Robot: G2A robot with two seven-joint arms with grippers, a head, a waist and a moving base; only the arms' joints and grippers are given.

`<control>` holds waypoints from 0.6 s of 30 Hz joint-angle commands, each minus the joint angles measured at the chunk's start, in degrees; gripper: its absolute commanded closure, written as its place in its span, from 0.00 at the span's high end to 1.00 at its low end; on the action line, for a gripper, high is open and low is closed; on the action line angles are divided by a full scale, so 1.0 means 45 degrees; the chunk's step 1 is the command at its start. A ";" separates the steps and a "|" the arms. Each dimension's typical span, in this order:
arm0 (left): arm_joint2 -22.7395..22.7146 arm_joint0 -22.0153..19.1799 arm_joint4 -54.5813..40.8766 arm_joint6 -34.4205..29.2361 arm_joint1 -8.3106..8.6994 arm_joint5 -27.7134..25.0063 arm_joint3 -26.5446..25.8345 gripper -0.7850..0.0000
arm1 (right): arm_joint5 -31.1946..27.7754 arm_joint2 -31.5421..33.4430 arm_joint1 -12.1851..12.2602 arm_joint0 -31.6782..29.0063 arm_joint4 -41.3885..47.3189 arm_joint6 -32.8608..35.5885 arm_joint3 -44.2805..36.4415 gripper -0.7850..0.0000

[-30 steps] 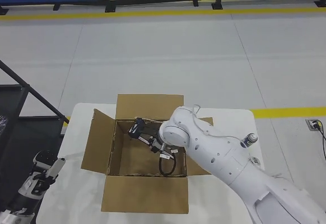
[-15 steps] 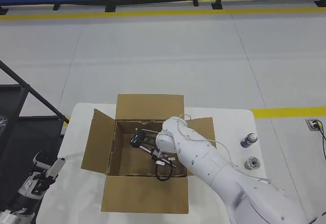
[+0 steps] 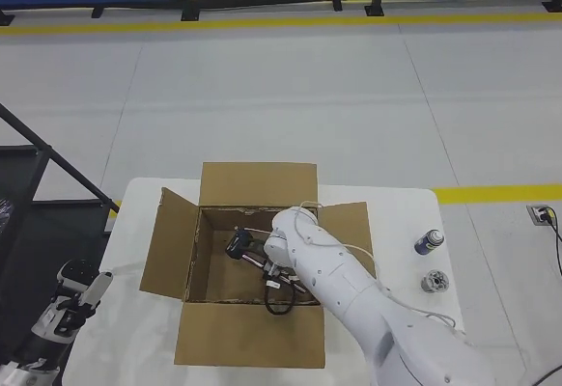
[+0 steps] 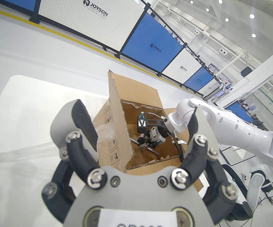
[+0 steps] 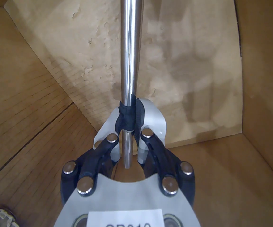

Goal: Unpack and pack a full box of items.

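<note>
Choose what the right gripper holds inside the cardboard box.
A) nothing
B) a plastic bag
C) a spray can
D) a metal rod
D: in the right wrist view the right gripper is closed on a shiny metal rod, which runs out over the floor of the cardboard box.

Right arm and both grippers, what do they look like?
The right arm is white with rounded joints and a black cable at its wrist. The left gripper and right gripper match: grey plate, white label, black links with silver screws, white fingers with black pads.
</note>
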 commanded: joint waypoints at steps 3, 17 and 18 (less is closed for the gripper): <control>0.0000 0.0000 0.0000 0.0000 0.0000 0.0000 0.0000 1.00 | -0.0110 0.0047 -0.0211 0.0008 0.0011 -0.0062 0.0445 0.00; 0.0000 0.0000 0.0000 0.0000 0.0000 0.0000 0.0000 1.00 | -0.0393 0.0289 -0.0520 0.0418 -0.0058 -0.0274 0.0939 0.72; 0.0000 0.0000 0.0000 0.0000 0.0000 0.0000 0.0000 1.00 | -0.0421 0.0323 -0.0530 0.0492 -0.0044 -0.0348 0.0893 0.73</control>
